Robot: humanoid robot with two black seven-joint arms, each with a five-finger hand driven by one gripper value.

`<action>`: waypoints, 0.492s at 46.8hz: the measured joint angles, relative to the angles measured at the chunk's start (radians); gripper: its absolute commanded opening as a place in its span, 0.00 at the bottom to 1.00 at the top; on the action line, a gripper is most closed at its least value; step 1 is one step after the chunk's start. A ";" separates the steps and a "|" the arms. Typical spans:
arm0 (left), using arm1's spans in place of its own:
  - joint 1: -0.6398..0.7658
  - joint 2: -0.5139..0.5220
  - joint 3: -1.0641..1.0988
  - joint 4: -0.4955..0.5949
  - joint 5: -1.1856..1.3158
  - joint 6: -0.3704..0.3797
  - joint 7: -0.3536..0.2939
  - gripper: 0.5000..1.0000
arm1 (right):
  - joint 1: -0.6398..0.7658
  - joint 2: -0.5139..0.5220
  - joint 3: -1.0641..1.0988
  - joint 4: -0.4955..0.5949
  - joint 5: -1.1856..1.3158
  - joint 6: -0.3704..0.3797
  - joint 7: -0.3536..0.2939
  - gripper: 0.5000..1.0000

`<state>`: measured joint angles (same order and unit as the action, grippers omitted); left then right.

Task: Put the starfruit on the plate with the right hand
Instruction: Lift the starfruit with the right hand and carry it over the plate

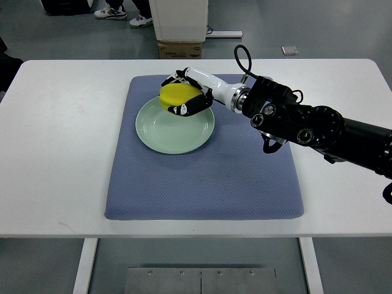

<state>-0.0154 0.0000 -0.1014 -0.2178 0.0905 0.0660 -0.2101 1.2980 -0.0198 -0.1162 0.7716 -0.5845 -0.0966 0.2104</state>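
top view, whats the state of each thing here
starfruit: gripped, over the plate's far rim
right hand: fingers closed on the starfruit
plate: upright on the mat, nothing lying in its middle
mat: flat on the table
table: holds the mat

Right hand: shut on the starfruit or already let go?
Shut on it. The right hand has its fingers curled around the yellow starfruit, over the far rim of the green plate. Whether the fruit touches the plate: cannot tell.
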 measured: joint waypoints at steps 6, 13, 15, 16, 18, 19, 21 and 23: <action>-0.001 0.000 0.000 0.000 0.000 0.000 0.000 1.00 | -0.002 0.019 0.002 -0.006 0.000 0.000 0.002 0.00; 0.000 0.000 0.000 0.000 0.000 0.000 0.000 1.00 | -0.024 0.020 0.003 -0.028 0.000 -0.001 0.003 0.00; -0.001 0.000 0.000 0.000 0.000 0.000 0.000 1.00 | -0.031 0.020 0.003 -0.038 0.000 -0.003 0.002 0.00; -0.001 0.000 0.000 0.000 0.000 0.000 0.000 1.00 | -0.033 0.020 0.003 -0.042 0.000 -0.004 0.001 0.00; -0.001 0.000 0.000 0.000 0.000 0.000 0.000 1.00 | -0.037 0.020 0.003 -0.051 0.000 -0.005 -0.005 0.00; -0.001 0.000 -0.001 0.000 0.000 0.000 0.000 1.00 | -0.038 0.020 0.003 -0.056 0.000 -0.006 -0.009 0.00; 0.000 0.000 -0.001 0.000 0.000 0.000 0.000 1.00 | -0.040 0.020 0.002 -0.067 0.000 -0.008 -0.019 0.00; 0.000 0.000 -0.001 0.000 0.000 0.000 0.000 1.00 | -0.043 0.020 0.002 -0.078 0.000 -0.009 -0.028 0.00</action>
<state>-0.0157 0.0000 -0.1020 -0.2180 0.0905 0.0660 -0.2101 1.2555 0.0001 -0.1145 0.6938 -0.5845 -0.1053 0.1829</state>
